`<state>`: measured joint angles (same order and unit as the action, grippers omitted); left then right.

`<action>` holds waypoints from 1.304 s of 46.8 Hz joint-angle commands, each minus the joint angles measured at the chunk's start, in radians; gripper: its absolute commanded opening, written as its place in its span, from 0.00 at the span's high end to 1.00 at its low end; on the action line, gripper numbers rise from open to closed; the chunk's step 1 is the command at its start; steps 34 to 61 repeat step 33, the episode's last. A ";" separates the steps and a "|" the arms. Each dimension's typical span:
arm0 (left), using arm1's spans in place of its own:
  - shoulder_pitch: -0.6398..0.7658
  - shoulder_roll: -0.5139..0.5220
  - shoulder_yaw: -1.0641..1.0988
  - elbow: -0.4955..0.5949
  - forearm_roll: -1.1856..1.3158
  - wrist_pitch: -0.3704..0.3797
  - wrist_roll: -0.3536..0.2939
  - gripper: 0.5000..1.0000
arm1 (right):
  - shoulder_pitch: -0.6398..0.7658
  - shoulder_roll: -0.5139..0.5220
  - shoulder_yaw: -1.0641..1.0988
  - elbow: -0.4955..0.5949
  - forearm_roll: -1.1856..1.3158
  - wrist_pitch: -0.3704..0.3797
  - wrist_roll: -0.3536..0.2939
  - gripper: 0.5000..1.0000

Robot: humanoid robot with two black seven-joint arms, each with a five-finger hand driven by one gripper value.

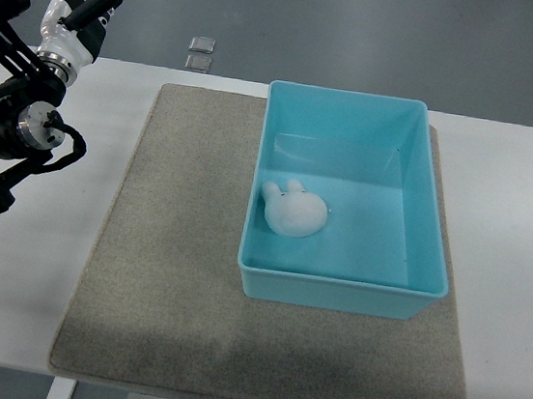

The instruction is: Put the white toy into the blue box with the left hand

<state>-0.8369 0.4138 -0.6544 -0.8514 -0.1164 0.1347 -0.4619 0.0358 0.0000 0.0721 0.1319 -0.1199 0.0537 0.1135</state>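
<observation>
The white toy point(292, 210), a small rabbit-like figure, lies inside the blue box point(333, 295) near the middle of its left side. The box stands on a grey mat point(173, 246). My left hand point(90, 0) is at the far upper left, well away from the box, raised over the table's back edge. Its fingers are stretched out and hold nothing. The left arm point(14, 120) comes in along the left edge. The right arm is not in view.
The mat lies on a white table point(528, 212). Two small square plates point(202, 52) sit on the grey floor behind the table's back edge.
</observation>
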 commanded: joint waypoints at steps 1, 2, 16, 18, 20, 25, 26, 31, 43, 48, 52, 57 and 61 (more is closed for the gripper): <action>0.001 -0.004 -0.001 -0.001 -0.046 0.002 0.000 0.00 | -0.001 0.000 0.000 0.000 0.000 0.000 0.000 0.13; 0.001 -0.004 -0.001 -0.002 -0.061 0.002 0.000 0.00 | -0.001 0.000 0.000 0.000 0.000 0.000 0.000 0.13; 0.007 -0.006 0.001 -0.012 -0.144 -0.010 0.002 0.00 | -0.001 0.000 0.000 0.000 0.000 0.002 0.000 0.13; 0.012 -0.006 -0.001 -0.012 -0.144 -0.010 0.002 0.00 | -0.001 0.000 0.000 0.003 -0.001 0.008 0.000 0.13; 0.012 -0.006 -0.001 -0.012 -0.144 -0.010 0.002 0.00 | -0.001 0.000 0.000 0.005 -0.001 0.009 0.000 0.13; 0.013 -0.006 -0.004 -0.012 -0.144 -0.010 0.000 0.00 | 0.004 0.000 0.000 0.012 -0.009 0.014 -0.002 0.13; 0.013 -0.006 -0.004 -0.011 -0.144 -0.012 0.000 0.00 | 0.004 0.000 0.000 0.012 -0.012 0.014 -0.002 0.13; 0.013 -0.006 -0.010 -0.011 -0.144 -0.012 0.000 0.00 | 0.004 0.000 0.000 0.014 -0.012 0.014 -0.002 0.13; 0.013 -0.006 -0.016 -0.011 -0.144 -0.013 0.002 0.00 | 0.004 0.000 0.000 0.014 -0.012 0.014 -0.002 0.13; 0.013 -0.006 -0.016 -0.011 -0.144 -0.013 0.002 0.00 | 0.004 0.000 0.000 0.014 -0.012 0.014 -0.002 0.13; 0.013 -0.006 -0.016 -0.011 -0.144 -0.013 0.002 0.00 | 0.004 0.000 0.000 0.014 -0.012 0.014 -0.002 0.13; 0.013 -0.006 -0.016 -0.011 -0.144 -0.013 0.002 0.00 | 0.004 0.000 0.000 0.014 -0.012 0.014 -0.002 0.13; 0.013 -0.006 -0.016 -0.011 -0.144 -0.013 0.002 0.00 | 0.004 0.000 0.000 0.014 -0.012 0.014 -0.002 0.13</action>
